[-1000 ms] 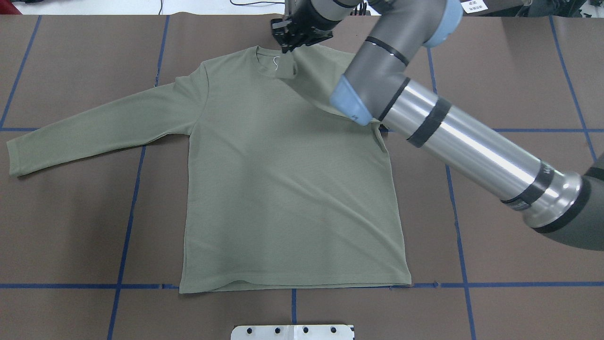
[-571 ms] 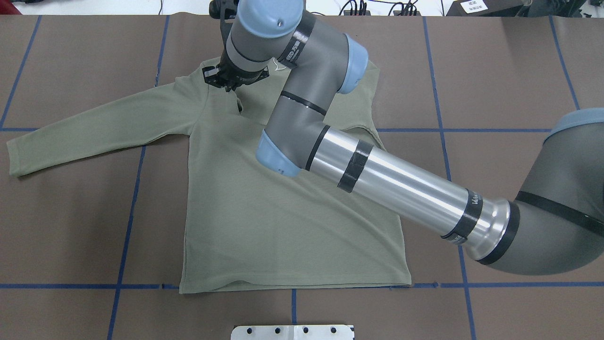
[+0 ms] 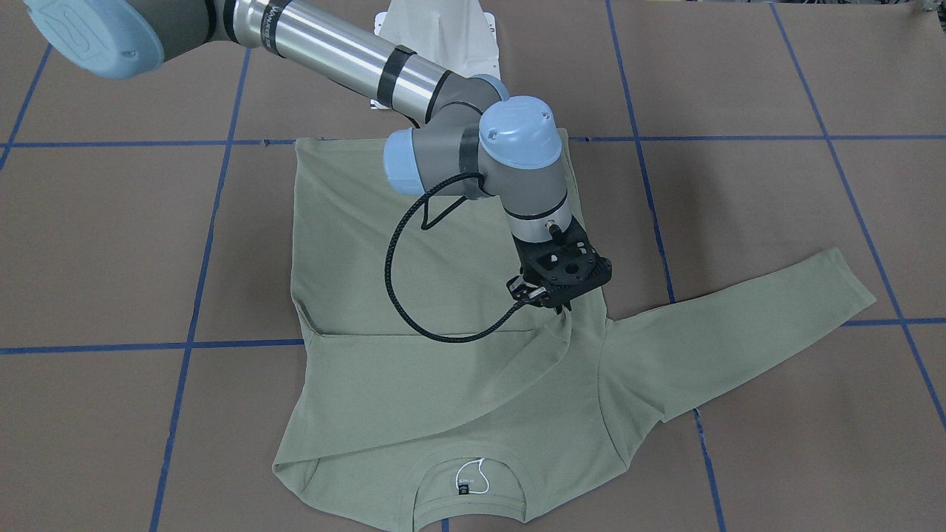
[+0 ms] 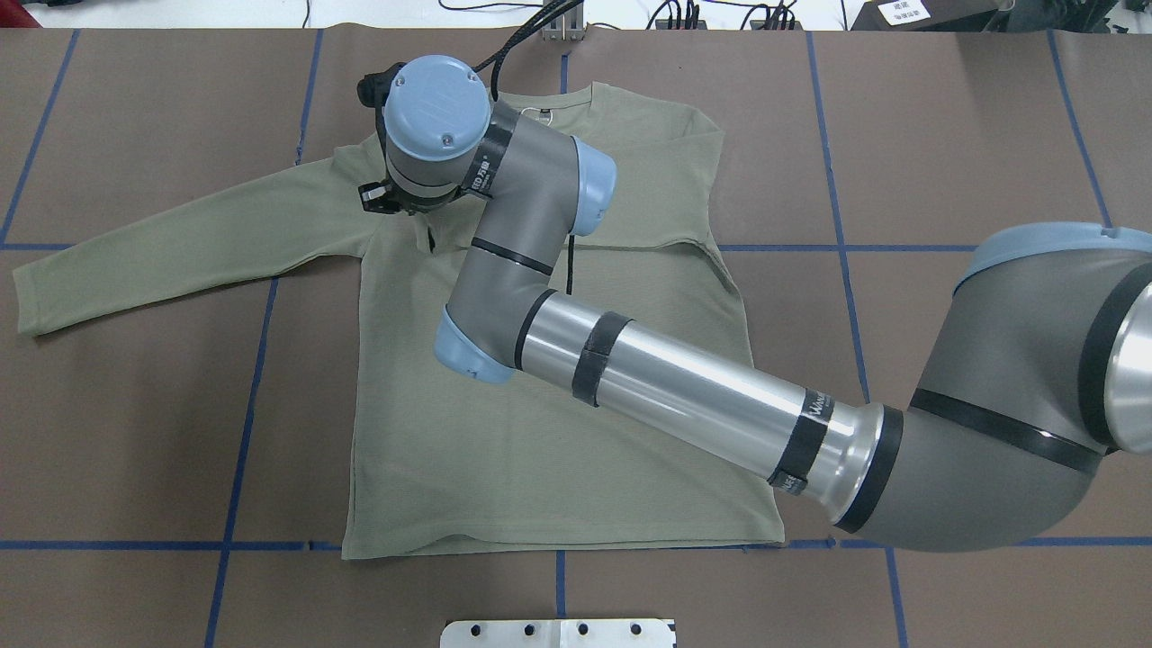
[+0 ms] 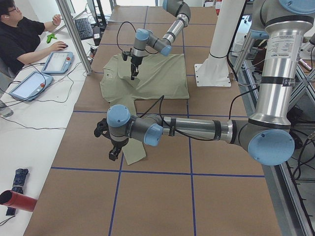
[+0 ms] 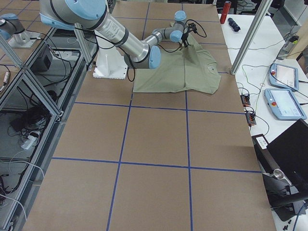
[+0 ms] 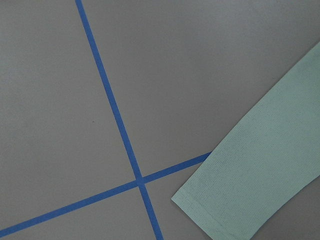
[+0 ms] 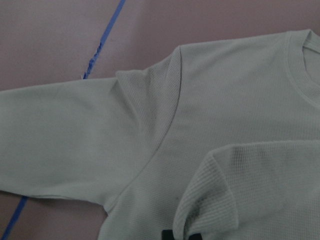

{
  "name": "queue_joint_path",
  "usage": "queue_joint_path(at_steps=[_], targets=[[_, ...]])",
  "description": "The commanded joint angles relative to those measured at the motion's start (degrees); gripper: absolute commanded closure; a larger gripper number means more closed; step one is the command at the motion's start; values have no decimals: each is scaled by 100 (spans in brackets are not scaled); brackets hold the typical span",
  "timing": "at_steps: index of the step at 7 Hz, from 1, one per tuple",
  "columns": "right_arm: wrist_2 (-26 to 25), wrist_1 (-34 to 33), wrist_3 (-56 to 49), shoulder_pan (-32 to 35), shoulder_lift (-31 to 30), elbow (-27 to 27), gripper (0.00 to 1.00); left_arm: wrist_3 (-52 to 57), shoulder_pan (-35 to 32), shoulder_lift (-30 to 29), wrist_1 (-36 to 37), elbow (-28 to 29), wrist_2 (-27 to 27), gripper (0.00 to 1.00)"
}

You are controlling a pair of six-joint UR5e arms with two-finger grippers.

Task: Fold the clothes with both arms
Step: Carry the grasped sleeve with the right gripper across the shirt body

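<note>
The sage-green shirt (image 4: 558, 432) lies flat on the brown table, collar at the far side. Its black neck label (image 3: 465, 488) and white string loop (image 3: 473, 473) show. Its right sleeve is folded across the chest. My right gripper (image 3: 553, 303) is shut on that sleeve's cuff (image 8: 250, 190) over the left shoulder seam; it also shows in the overhead view (image 4: 387, 198). The left sleeve (image 4: 180, 243) lies stretched out, and its cuff (image 7: 250, 190) shows in the left wrist view. My left gripper (image 5: 113, 155) hovers over that cuff; I cannot tell whether it is open or shut.
The white pedestal base (image 4: 558, 633) stands at the near table edge. Blue tape lines (image 7: 120, 130) grid the table. An operator (image 5: 24, 34) sits beside two tablets (image 5: 56, 61) at the far side. A red bottle (image 5: 17, 201) lies off the brown mat.
My right arm has swung left and toward the robot, carrying the right sleeve cuff from the collar across the chest to the left shoulder.
</note>
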Motion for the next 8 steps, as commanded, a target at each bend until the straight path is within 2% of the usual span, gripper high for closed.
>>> queue_joint_path(at_steps=[1, 4, 5, 6, 7, 8], targets=[[-493, 593, -2, -42, 246, -228, 0, 30, 18, -18, -9, 127, -2, 0], [-591, 657, 147, -139, 220, -237, 1, -23, 9, -9, -17, 154, 16, 0], [-469, 395, 226, -113, 194, -150, 1, -571, 35, -9, -139, 145, 24, 0], [-224, -704, 227, -8, 37, 520, 0, -1264, 53, 78, -776, 180, 25, 0], [257, -1872, 218, 115, -495, 1641, 0, -1967, 132, 349, -1452, 206, 42, 0], [332, -2223, 227, 255, -1023, 2348, 0, -2801, 332, 473, -2016, 224, 364, 0]])
